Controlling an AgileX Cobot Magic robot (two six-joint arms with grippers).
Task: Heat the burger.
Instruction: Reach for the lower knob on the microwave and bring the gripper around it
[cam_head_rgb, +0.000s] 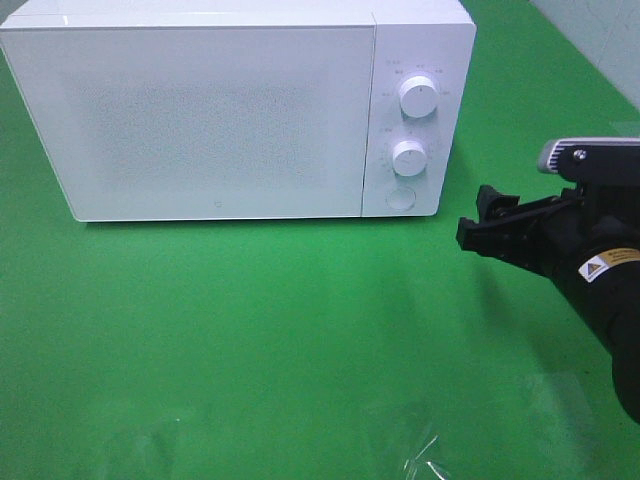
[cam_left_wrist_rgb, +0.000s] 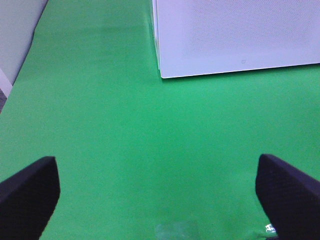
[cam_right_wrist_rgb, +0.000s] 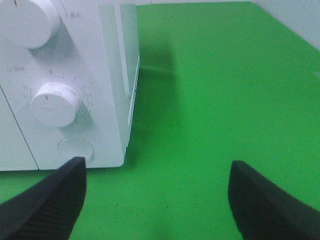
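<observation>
The burger is out of view in all three views. A white microwave (cam_head_rgb: 220, 120) stands at the back of the green table with its door shut; its front corner (cam_left_wrist_rgb: 235, 35) shows in the left wrist view and its control panel (cam_right_wrist_rgb: 65, 75) in the right wrist view. My right gripper (cam_head_rgb: 478, 222) hovers just right of the microwave, level with the round door button (cam_head_rgb: 400, 197), open with nothing between its fingers (cam_right_wrist_rgb: 157, 197). My left gripper (cam_left_wrist_rgb: 157, 195) is open and empty over bare green cloth in front of the microwave's left corner.
Two white knobs (cam_head_rgb: 417, 97) (cam_head_rgb: 408, 158) sit above the door button on the panel. A clear, shiny patch of film (cam_head_rgb: 420, 460) lies on the cloth near the front edge. A pale wall borders the table at the far right (cam_head_rgb: 600, 40).
</observation>
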